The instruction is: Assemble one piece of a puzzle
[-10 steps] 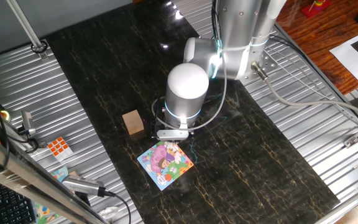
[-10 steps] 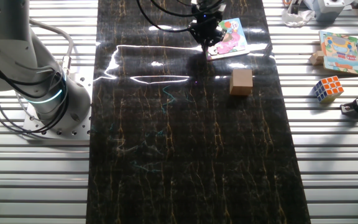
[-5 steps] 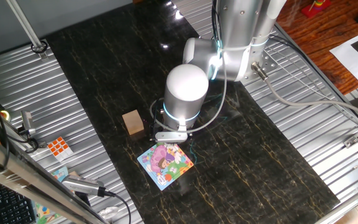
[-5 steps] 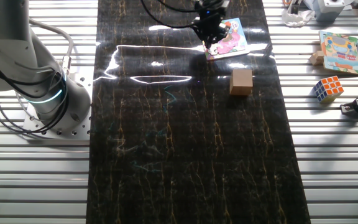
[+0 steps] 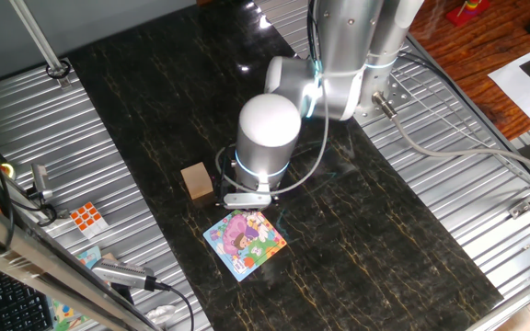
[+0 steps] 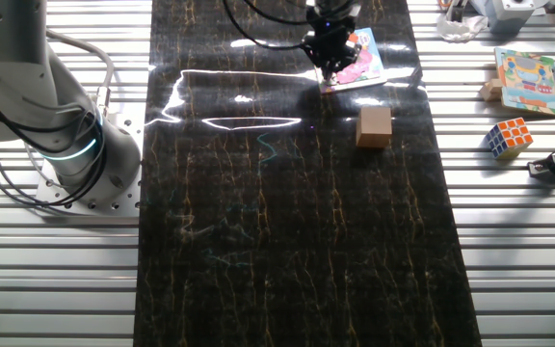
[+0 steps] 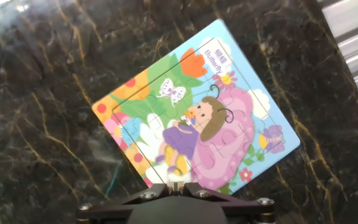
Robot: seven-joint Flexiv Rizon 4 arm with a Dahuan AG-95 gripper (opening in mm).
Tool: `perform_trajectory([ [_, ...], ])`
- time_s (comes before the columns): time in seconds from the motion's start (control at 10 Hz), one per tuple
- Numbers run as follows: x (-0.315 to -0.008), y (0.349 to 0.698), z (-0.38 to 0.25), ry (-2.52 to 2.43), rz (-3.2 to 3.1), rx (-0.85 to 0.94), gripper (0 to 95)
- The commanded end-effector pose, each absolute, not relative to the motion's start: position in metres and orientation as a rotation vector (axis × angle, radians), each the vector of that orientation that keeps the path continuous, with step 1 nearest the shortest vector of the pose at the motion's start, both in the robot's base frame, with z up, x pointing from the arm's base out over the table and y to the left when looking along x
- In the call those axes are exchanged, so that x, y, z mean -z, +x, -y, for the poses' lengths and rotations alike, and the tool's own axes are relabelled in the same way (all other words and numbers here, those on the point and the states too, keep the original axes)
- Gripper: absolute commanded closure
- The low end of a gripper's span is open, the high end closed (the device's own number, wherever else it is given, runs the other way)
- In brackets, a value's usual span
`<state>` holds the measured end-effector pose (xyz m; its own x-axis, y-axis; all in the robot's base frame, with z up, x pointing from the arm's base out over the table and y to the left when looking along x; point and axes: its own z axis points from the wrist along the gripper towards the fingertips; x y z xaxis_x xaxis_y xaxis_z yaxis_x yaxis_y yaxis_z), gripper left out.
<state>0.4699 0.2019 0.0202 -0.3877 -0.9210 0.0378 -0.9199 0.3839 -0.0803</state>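
Lying at the far left of one fixed view, an orange-and-white Rubik's cube (image 5: 86, 217) rests on the ribbed metal beside the dark marble counter (image 5: 155, 110). Further right, a tan wooden cube (image 5: 196, 180) stands on the counter, near the arm's wrist and apart from the puzzle. The puzzle (image 5: 245, 241) lies flat on the counter, turned so its corners point like a diamond, its blue border and pink, green and white picture face up. The hand (image 7: 176, 186) hangs just above the puzzle's near edge in the hand view, its two fingers drawn together with only a sliver between the tips; whether anything is pinched there I cannot tell. The loose piece cannot be picked out in any view. In the other fixed view, the hand's dark body covers the puzzle's left edge.
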Motion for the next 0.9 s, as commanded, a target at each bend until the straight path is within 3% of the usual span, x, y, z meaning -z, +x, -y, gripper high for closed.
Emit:
perform_trajectory([
  [0.1, -0.0206, 0.4723, -0.2037, -1.735, -2.607, 0.128, 95.0],
  [0.9, -0.0158, 0.4778, -0.2021, -1.735, -2.603, 0.127, 95.0],
])
